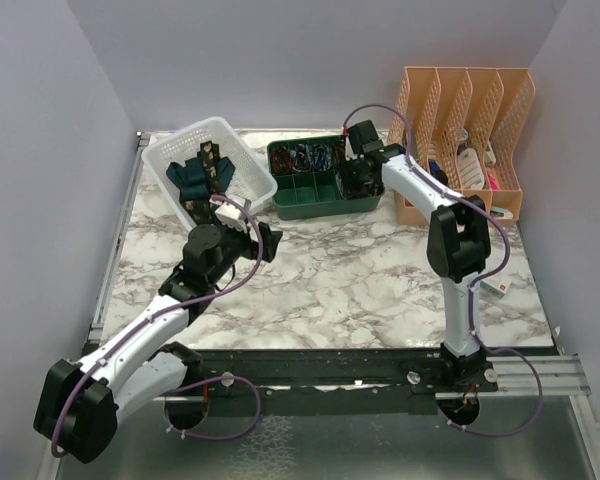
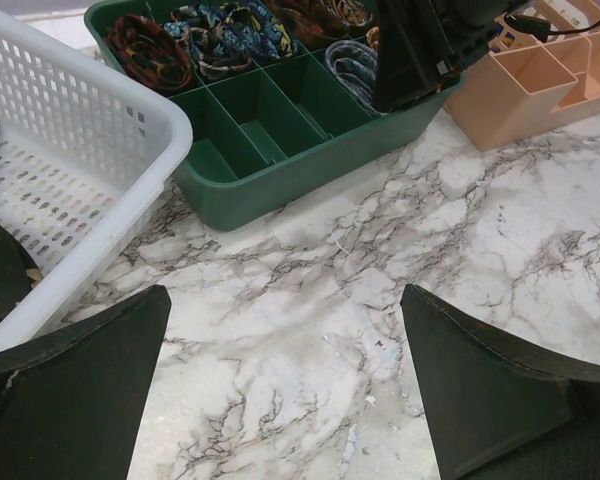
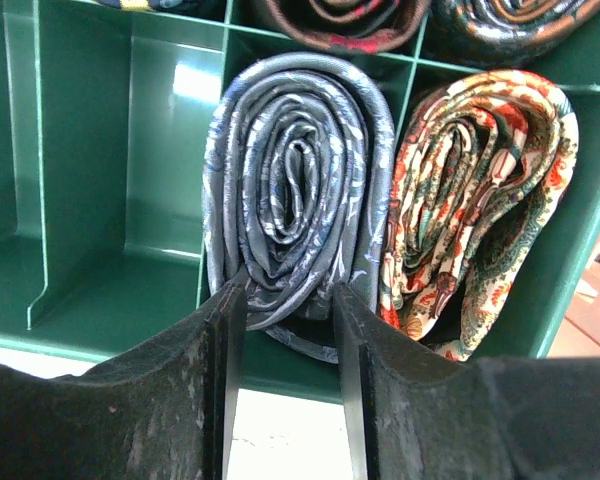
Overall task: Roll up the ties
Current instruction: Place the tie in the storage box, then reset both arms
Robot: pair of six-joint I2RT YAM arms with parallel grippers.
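A rolled blue-grey patterned tie [image 3: 300, 180] stands on edge in a front compartment of the green tray [image 3: 100, 290]. My right gripper [image 3: 288, 300] is opening at the near, lower part of that roll. From above, the right gripper [image 1: 358, 180] is down in the tray's right end. Unrolled ties, a dark teal one [image 1: 185, 178] and a black-brown one with gold [image 1: 212, 165], lie in the white basket [image 1: 255, 165]. My left gripper [image 1: 265, 240] [image 2: 285, 390] hangs open over bare marble, holding nothing.
A rolled floral tie [image 3: 480, 200] fills the compartment to the right, and several more rolls [image 2: 220, 35] fill the tray's back row. The tray [image 2: 310, 150] has bare front cells. An orange file organizer [image 1: 470, 130] stands at the back right. The basket [image 2: 100, 150] sits left of the tray.
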